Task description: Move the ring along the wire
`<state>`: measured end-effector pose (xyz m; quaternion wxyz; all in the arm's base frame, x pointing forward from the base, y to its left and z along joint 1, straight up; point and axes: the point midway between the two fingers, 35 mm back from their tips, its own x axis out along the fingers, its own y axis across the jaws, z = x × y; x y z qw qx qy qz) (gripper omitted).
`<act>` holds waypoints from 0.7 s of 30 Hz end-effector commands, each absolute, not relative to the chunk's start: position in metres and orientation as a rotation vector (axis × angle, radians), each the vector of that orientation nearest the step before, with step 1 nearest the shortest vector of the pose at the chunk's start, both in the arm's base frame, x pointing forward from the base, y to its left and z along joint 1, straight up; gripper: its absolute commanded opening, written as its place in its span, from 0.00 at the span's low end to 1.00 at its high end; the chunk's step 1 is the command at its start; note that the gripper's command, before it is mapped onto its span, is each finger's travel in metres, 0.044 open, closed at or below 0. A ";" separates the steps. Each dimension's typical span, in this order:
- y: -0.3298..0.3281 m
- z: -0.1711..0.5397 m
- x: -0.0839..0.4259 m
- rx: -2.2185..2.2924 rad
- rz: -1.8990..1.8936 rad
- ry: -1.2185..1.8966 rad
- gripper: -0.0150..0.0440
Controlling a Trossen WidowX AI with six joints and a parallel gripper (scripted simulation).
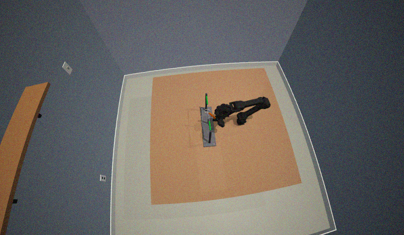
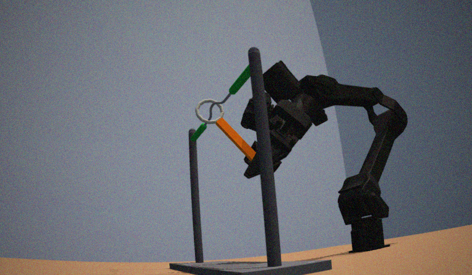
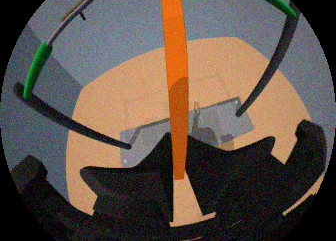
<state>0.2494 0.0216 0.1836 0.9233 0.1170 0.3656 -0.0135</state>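
Observation:
The pale ring [image 2: 196,110] is around the thin grey wire [image 2: 226,98], just past the far green part [image 2: 198,132] [image 1: 206,100]. Whether the ring touches the wire cannot be told. The orange handle [image 2: 236,138] [image 1: 211,115] [image 3: 176,49] slants down from the ring toward the arm. My gripper [image 2: 252,164] [image 3: 173,135] is shut on the handle's lower end, below the wire and on the arm's side. The other green part [image 2: 240,80] [image 1: 209,125] [image 3: 37,69] joins the near post [image 2: 261,153]. The ring is out of the wrist view; the near post hides part of the gripper in the exterior view.
The far post [image 2: 195,198] [image 3: 270,74] and the near post stand on a grey base plate [image 2: 299,267] [image 1: 206,140]. The arm reaches in from the right in the exterior view. A wooden shelf [image 1: 16,131] is on the wall.

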 end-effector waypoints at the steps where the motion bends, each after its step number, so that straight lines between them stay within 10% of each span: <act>1: 0.019 0.186 0.250 0.186 -0.007 0.743 0.00; 21: -0.008 0.186 0.250 -0.191 0.112 0.726 0.00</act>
